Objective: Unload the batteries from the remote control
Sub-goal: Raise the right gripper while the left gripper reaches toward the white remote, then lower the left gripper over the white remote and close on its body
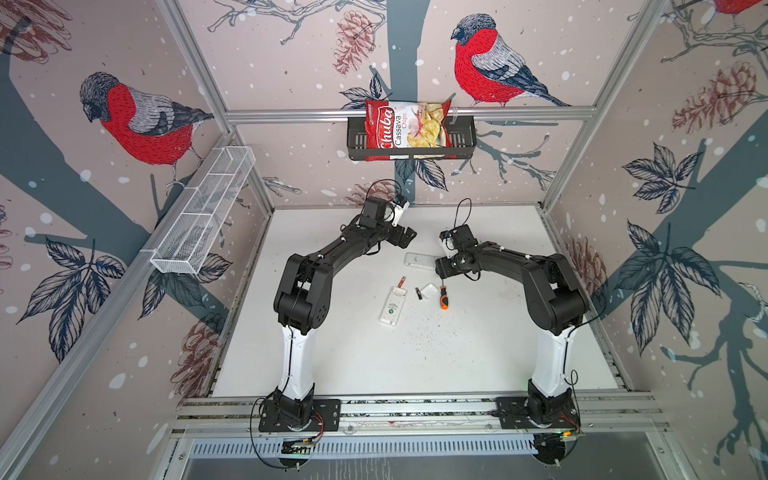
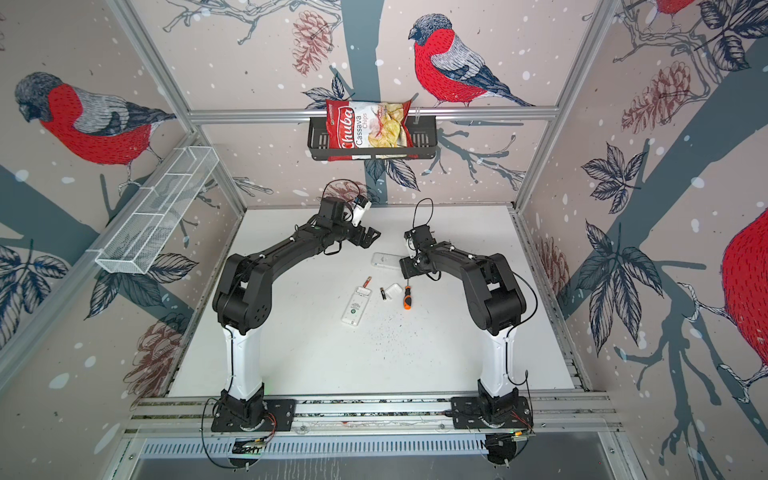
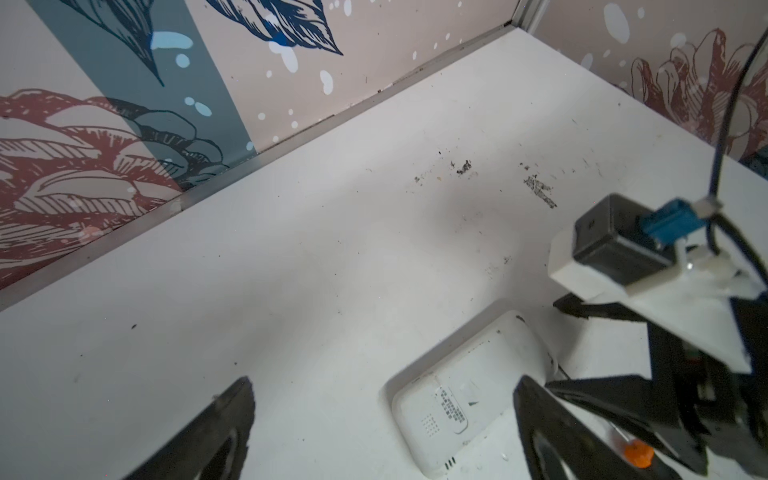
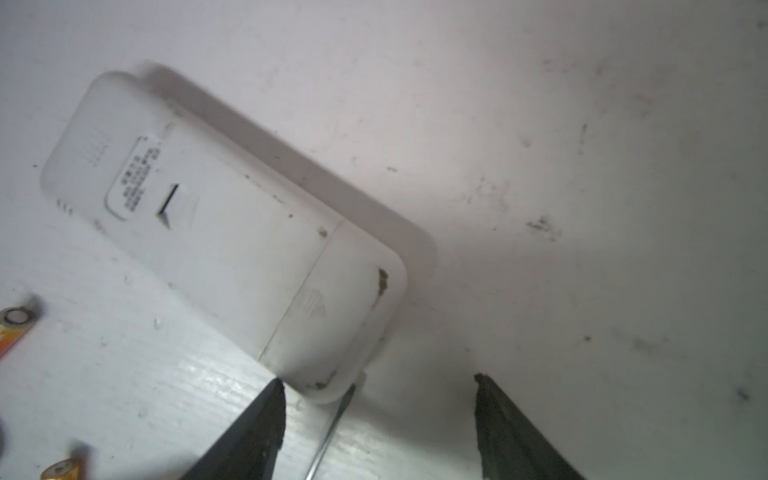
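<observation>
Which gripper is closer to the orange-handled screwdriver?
Right. The right gripper is directly behind the screwdriver, over its metal tip. The left gripper is farther back and to the left, beyond the face-down remote.

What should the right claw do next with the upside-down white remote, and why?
Probably ease the right gripper forward onto the end of the white rectangular plastic remote control and push its battery cover off: that cover looks shut, and the open jaws hover beside that end.
</observation>
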Motion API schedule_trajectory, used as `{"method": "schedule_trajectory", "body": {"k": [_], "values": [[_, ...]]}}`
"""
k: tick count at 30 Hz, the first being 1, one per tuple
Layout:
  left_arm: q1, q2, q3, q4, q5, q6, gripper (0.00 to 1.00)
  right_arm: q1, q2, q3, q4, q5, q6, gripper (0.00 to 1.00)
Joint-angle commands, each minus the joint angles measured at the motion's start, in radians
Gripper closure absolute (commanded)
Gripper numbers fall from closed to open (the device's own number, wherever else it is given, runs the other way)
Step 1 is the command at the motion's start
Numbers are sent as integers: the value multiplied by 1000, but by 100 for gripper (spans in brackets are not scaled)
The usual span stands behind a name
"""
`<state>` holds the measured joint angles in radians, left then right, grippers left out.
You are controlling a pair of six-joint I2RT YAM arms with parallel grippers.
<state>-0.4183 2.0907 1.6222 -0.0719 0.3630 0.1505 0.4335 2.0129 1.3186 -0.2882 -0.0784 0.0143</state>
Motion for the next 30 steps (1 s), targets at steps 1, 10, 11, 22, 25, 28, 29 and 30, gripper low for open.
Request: {"method": "schedule_trajectory", "body": {"k": [1,10,11,22,25,28,29,30], "values": [[-14,20,11,-40,40,112,4,-17,4,13,18,10,22,29],[-66,104,44,-149,22,253,6,-50,17,32,29,-28,26,29],[-67,105,37,-153,28,259,7,-53,12,28,34,-35,26,29],[-122,126,4,-250,-20,306,13,-93,-78,-43,138,-81,100,27],[-132,126,-13,-246,-29,302,13,-95,-105,-69,171,-81,115,25],[-135,140,-7,-259,-58,304,14,-96,-122,-89,185,-84,120,24],[-136,145,-2,-266,-68,305,15,-96,-125,-95,191,-86,120,24],[-134,151,9,-276,-79,306,15,-96,-130,-99,196,-90,122,24]]}}
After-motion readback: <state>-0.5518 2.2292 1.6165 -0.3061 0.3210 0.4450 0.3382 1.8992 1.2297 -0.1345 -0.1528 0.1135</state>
